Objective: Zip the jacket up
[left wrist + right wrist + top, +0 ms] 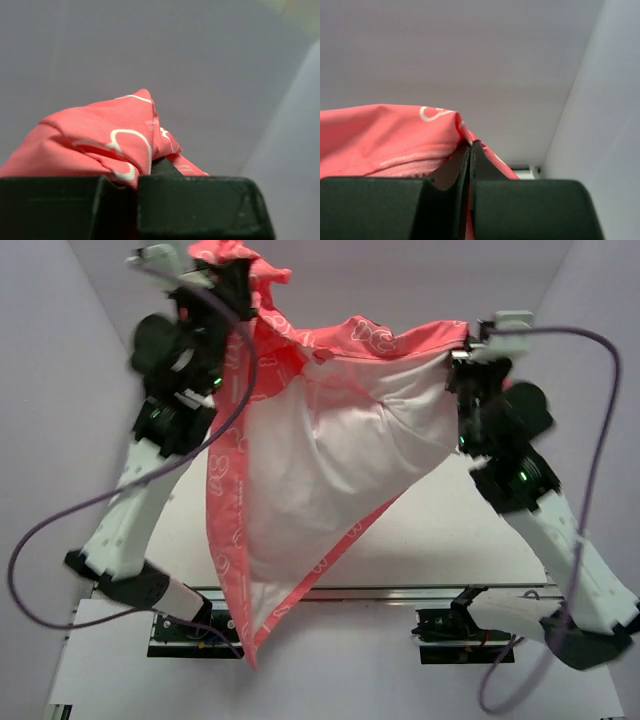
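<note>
- Jacket (330,430) hangs above the bench (470,530), stretched between both arms.
- Left gripper (232,285) and right gripper (462,352) each clamp its fabric.
- Risk: thin fabric slips out, jacket drops crumpled, zipper buried.

No legible text on jacket (100,142)

Overhead and close-up wrist views share the jacket (330,460)
</note>
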Tool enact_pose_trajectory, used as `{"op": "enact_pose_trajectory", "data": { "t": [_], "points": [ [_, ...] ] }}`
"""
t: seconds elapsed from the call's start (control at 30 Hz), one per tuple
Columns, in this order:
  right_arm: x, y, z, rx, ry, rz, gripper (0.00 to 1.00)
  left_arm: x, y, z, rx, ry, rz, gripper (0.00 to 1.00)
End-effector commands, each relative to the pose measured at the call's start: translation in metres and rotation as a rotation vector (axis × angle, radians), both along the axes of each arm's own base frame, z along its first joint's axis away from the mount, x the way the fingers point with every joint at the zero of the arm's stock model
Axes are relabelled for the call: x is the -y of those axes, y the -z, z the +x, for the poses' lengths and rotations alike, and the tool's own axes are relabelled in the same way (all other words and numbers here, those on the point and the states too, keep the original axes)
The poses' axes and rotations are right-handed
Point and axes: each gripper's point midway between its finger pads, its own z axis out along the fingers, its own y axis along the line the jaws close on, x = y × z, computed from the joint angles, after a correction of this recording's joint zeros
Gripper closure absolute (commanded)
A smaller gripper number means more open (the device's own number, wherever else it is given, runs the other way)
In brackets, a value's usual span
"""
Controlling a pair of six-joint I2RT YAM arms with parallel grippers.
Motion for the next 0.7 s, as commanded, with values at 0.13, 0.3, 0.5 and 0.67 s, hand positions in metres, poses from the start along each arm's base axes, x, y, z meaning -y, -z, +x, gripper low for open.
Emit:
{"op": "enact_pose_trajectory", "data": {
  "t": [0.13,0.3,0.5,0.67],
  "points": [
    [-0.029,0.231,0.098,-0.571,-0.184,-0.059,1.0,-0.045,0.239,0.193,-0.552,-0.189,0.035,1.0],
    [-0.104,0.372,0.082,-0.991,-0.568,-0.048,0.99,-0.04,0.39,0.253,-0.816,-0.199,0.073,1.0],
    [-0.123,0.428,0.058,-1.198,-0.684,0.02,0.11,-0.057,0.482,0.298,-1.005,-0.197,0.075,0.83],
    [-0.109,0.43,0.058,-1.224,-0.595,0.005,0.11,-0.072,0.482,0.298,-1.01,-0.198,0.058,0.22]
  ]
}}
